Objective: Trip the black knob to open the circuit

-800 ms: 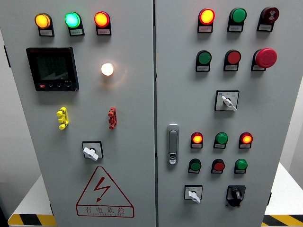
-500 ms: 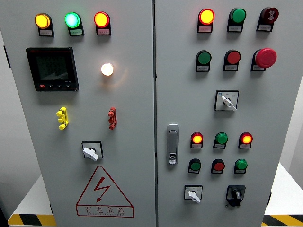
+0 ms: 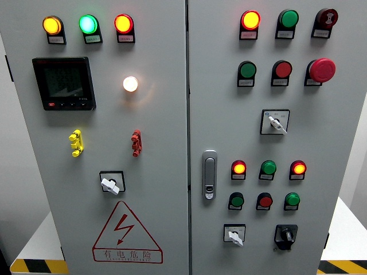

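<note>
Grey cabinet (image 3: 160, 189), black knob (image 3: 285, 235) unobstructed

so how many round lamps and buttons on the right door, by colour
Red round lamps and buttons: 5
Green round lamps and buttons: 5
Dark red round button at top right: 1
Large red mushroom-head button: 1
Total: 12
</note>
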Robot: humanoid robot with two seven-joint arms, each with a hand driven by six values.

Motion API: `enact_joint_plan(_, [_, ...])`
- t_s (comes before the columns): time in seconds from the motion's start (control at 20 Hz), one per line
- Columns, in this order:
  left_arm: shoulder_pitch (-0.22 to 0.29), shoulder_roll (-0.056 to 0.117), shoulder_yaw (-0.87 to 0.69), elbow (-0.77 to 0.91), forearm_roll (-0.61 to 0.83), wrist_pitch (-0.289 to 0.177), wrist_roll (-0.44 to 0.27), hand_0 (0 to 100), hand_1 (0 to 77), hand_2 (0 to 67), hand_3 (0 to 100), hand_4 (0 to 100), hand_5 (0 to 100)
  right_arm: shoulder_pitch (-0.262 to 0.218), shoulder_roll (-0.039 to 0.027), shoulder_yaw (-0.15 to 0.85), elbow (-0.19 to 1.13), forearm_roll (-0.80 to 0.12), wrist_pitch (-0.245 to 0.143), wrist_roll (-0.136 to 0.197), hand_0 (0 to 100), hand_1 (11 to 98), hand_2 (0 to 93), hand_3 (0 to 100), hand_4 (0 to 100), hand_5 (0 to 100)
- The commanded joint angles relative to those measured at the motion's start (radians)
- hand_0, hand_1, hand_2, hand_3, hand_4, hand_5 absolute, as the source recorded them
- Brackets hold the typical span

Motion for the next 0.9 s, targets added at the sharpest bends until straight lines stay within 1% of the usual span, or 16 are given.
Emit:
enact_joint_plan(0.0, [0.001,-0.001,0.000,0.000,0.000,0.000,0.000,0,3.0,13.0,21,7,1,0.001,0.0019,0.135,0.000,-0.146,0.005,-0.007,77,33.3,2.7,6,3,15])
enact_joint_plan(0.1, [0.001,0.000,0.000,0.000,0.000,0.000,0.000,0,3.0,13.0,21,7,1,0.002,0.0141,0.243,-0.003,-0.301,0.005,-0.011,77,33.4,2.7,7,3,15])
enact_joint_plan(0.15, [0.000,0.000,0.000,0.000,0.000,0.000,0.000,0,3.0,13.0,21,7,1,0.007,0.0203,0.271,-0.003,-0.354,0.005,-0.014,77,33.6,2.7,7,3,15])
enact_joint_plan(0.2, [0.000,-0.001,0.000,0.000,0.000,0.000,0.000,0,3.0,13.0,21,7,1,0.033,0.0294,0.377,-0.005,-0.418,0.009,-0.022,77,33.7,2.7,7,3,15])
enact_joint_plan(0.25, [0.000,-0.001,0.000,0.000,0.000,0.000,0.000,0,3.0,13.0,21,7,1,0.049,0.0310,0.485,-0.008,-0.484,0.028,-0.033,77,33.7,2.7,7,3,15])
enact_joint_plan(0.3, [0.000,0.000,0.000,0.000,0.000,0.000,0.000,0,3.0,13.0,21,7,1,0.054,0.0311,0.625,-0.008,-0.606,0.060,-0.052,77,33.7,2.8,7,4,15])
enact_joint_plan(0.35, [0.001,0.000,0.000,0.000,0.000,0.000,0.000,0,3.0,13.0,21,7,1,0.057,0.0311,0.731,-0.008,-0.732,0.093,-0.066,77,33.7,2.8,7,4,15])
enact_joint_plan(0.4, [0.000,0.000,0.000,0.000,0.000,0.000,0.000,0,3.0,13.0,21,7,1,0.063,0.0326,0.789,-0.008,-0.836,0.115,-0.065,76,33.8,2.8,7,4,15])
enact_joint_plan(0.45, [0.000,0.000,0.000,0.000,0.000,0.000,0.000,0,3.0,13.0,21,7,1,0.070,0.0326,0.811,-0.005,-0.880,0.118,-0.063,76,33.8,2.8,8,4,15])
enact_joint_plan(0.5, [0.000,0.000,0.000,0.000,0.000,0.000,0.000,0,3.0,13.0,21,7,1,0.071,0.0326,0.827,0.007,-0.883,0.120,-0.054,76,33.7,2.8,8,4,15])
enact_joint_plan(0.55, [0.001,0.000,0.000,0.000,0.000,0.000,0.000,0,3.0,13.0,21,7,1,0.071,0.0326,0.838,0.065,-0.890,0.118,-0.033,77,33.6,2.8,7,4,15])
enact_joint_plan(0.6, [0.000,0.000,0.000,0.000,0.000,0.000,0.000,0,3.0,13.0,21,7,1,0.068,0.0341,0.849,0.119,-0.894,0.123,-0.031,77,33.5,2.8,7,4,15])
enact_joint_plan(0.65, [0.001,0.000,0.000,0.000,0.000,0.000,0.000,0,3.0,13.0,21,7,1,0.064,0.0356,0.857,0.176,-0.894,0.124,-0.022,77,33.5,2.7,8,4,15])
enact_joint_plan(0.75, [0.000,0.000,0.000,0.000,0.000,0.000,0.000,0,3.0,12.9,21,7,1,0.060,0.0357,0.863,0.280,-0.893,0.120,-0.011,76,33.9,2.7,8,4,16])
enact_joint_plan(0.85, [0.000,-0.001,0.000,0.000,0.000,0.000,0.000,0,3.0,12.9,21,7,1,0.042,0.0357,0.864,0.404,-0.896,0.117,-0.011,76,35.0,2.7,9,5,18])
